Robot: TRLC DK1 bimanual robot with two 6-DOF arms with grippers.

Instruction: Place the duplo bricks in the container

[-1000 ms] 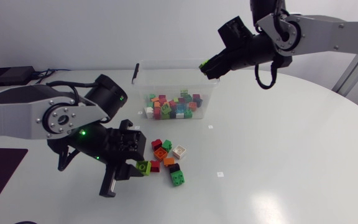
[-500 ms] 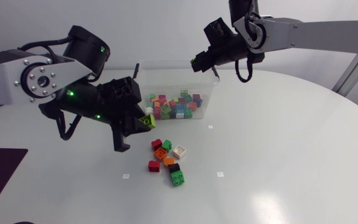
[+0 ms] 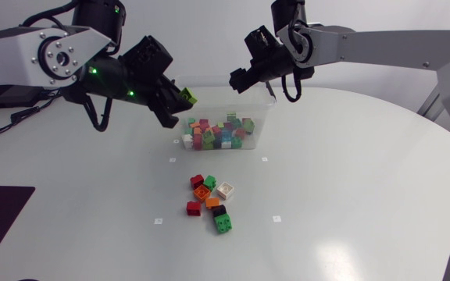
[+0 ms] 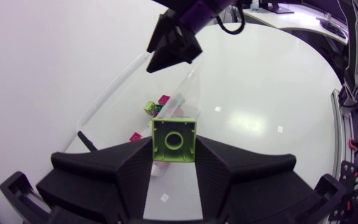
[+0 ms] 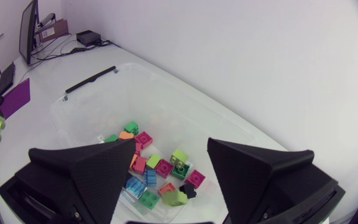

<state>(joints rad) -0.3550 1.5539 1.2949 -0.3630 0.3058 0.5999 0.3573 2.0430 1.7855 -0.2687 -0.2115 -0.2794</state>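
Over container [image 3: 262, 119] left end: left gripper [image 3: 180, 101] clamped on lime brick [image 3: 187, 96] | right gripper [image 5: 171, 144] fingers apart above container, clear in its wrist view only | head view only: loose bricks [image 3: 209, 199] on table [image 3: 350, 195]

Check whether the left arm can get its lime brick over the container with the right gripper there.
Probably yes. The left gripper, shut on the lime brick, is at the container's left end; the right gripper hangs open over its right part, leaving the left side free.
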